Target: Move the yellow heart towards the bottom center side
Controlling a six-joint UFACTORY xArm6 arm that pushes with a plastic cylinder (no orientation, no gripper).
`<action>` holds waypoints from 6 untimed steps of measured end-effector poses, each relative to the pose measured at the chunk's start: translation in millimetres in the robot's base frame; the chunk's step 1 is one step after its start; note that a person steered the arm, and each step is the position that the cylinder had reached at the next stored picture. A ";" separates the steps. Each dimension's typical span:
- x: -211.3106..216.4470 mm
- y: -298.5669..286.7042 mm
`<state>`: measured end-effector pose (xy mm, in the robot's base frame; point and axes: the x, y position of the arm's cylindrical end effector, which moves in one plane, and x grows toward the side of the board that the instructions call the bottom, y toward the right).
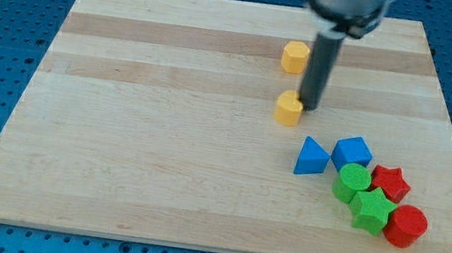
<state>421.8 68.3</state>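
Note:
The yellow heart (289, 108) lies on the wooden board (163, 135), right of centre in the view's upper half. My tip (308, 105) stands just at its right upper side, touching or nearly touching it. A second yellow block, hexagon-like (295, 56), sits above the heart, left of the rod.
A cluster sits at the view's lower right: a blue triangle (311, 156), a blue block (353, 151), a green cylinder (352, 181), a green star (370, 209), a red star (390, 182) and a red cylinder (407, 226). The board lies on a blue perforated table.

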 end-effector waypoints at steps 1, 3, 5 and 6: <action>40.9 -66.4; 21.0 -77.9; 87.9 -73.4; 96.2 -77.5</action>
